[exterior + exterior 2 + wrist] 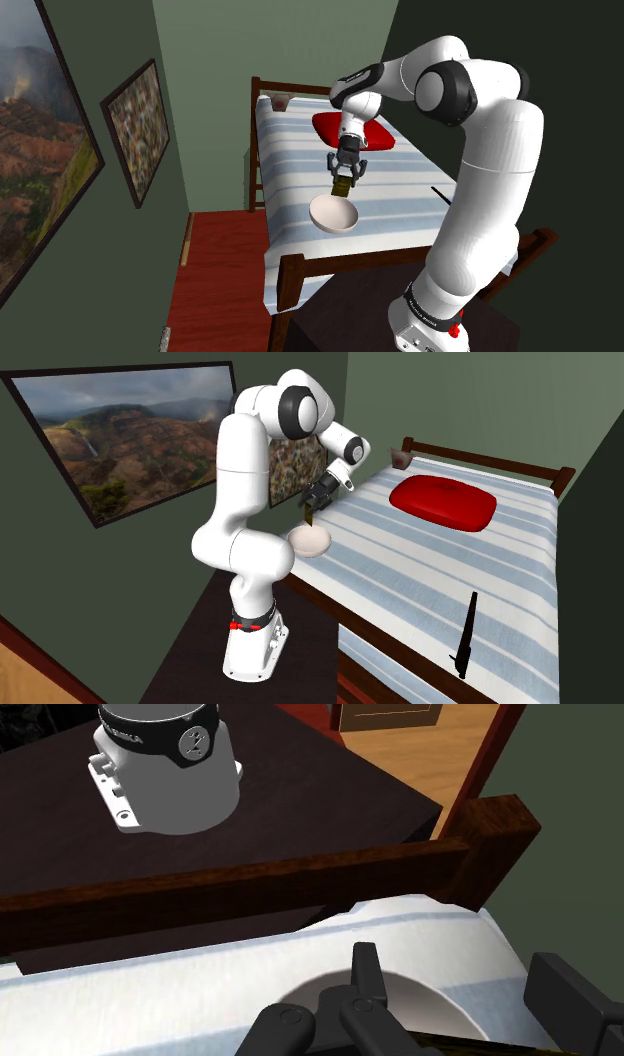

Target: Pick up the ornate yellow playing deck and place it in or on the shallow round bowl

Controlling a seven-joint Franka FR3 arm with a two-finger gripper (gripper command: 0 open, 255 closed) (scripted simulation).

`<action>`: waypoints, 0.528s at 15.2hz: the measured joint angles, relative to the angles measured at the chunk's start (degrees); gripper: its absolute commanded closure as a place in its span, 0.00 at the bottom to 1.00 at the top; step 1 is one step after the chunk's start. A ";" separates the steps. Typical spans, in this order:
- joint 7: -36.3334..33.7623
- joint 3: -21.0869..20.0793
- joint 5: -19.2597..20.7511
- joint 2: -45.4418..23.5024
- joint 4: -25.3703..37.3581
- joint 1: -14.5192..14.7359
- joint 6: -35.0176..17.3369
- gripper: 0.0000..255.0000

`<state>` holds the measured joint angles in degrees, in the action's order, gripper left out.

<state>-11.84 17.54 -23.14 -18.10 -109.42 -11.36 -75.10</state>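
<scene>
My end effector [343,178] clasps the yellow playing deck [342,188], which hangs long axis downward just above the shallow white bowl [334,214] on the bed [300,165].

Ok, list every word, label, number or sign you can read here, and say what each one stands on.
"EMIKA": white letters on the black band around the arm's base; the start is cut off and the letters are blurred, so this reading is uncertain.
Round emblem on the same band: too small to read.
Playing deck in the gripper: any print too small to read.
Framed landscape picture: no lettering seen.
</scene>
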 measured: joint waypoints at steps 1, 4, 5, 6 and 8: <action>0.28 -0.05 -0.10 -0.51 -0.23 0.00 -0.65 1.00; 1.04 -0.21 -0.38 -1.92 -0.75 0.01 -2.37 1.00; 1.25 -0.25 -0.45 -2.33 -0.85 0.00 -2.81 1.00; 1.46 -0.31 -0.56 -2.74 -1.03 0.01 -3.34 1.00; 1.99 -0.45 -0.80 -3.76 -1.42 0.03 -4.61 1.00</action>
<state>-9.85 17.09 -23.93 -21.86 -110.84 -11.34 -79.71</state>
